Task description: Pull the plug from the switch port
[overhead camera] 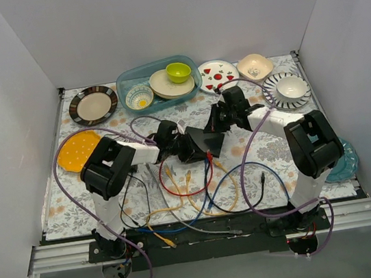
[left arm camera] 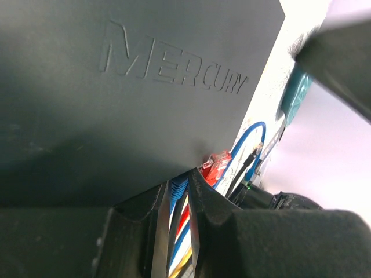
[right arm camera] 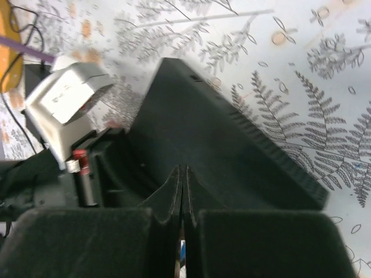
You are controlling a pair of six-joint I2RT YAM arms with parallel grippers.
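The switch (overhead camera: 200, 144), a flat matte black box, sits tilted in the middle of the table. In the left wrist view its face (left arm camera: 145, 87) reads MERCURY. My left gripper (left arm camera: 181, 182) is at the switch's socket edge, shut on a blue ribbed plug (left arm camera: 178, 190). A red plug (left arm camera: 217, 165) sits in the socket beside it. From above, the left gripper (overhead camera: 175, 140) meets the switch from the left. My right gripper (right arm camera: 183, 169) is shut on nothing, its tips above the switch (right arm camera: 232, 145). From above, the right gripper (overhead camera: 216, 124) is on the switch's right side.
Loose coloured cables (overhead camera: 193, 193) sprawl between the switch and the arm bases. Dishes line the back: a striped plate (overhead camera: 93, 105), a blue tub of bowls (overhead camera: 132, 77), a strawberry plate (overhead camera: 217, 74), a beige bowl (overhead camera: 255, 66). An orange plate (overhead camera: 78, 150) lies at the left.
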